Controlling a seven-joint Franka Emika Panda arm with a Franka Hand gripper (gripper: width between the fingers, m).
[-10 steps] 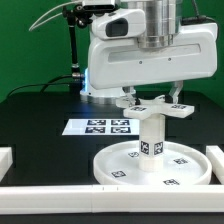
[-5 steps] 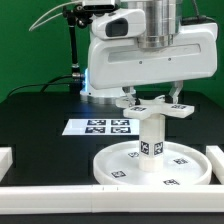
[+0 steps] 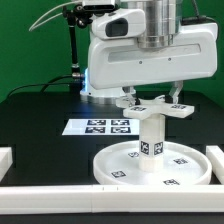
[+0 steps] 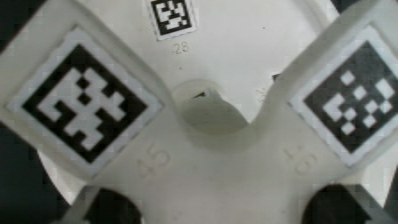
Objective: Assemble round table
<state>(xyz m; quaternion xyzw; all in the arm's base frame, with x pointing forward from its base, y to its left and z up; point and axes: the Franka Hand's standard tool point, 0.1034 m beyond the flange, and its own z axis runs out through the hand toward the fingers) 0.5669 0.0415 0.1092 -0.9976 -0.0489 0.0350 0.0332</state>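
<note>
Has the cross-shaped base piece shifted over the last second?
No. The cross-shaped base piece stays atop the leg, same offset from the marker board.

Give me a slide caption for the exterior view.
Gripper at the cross-shaped base piece atop the upright leg, which stands centred on the round disc.

disc (image 3: 185,172): white plastic, smooth, faint sheen | leg (image 3: 150,137): same white plastic, matt | cross base (image 4: 205,110): white plastic, matt, slightly grainy up close | tags (image 4: 86,95): flat black-and-white print | desk (image 3: 40,120): black, matt | marker board (image 3: 100,126): thin white printed sheet | rails (image 3: 60,193): white, smooth | arm casing (image 3: 140,55): glossy white plastic
</note>
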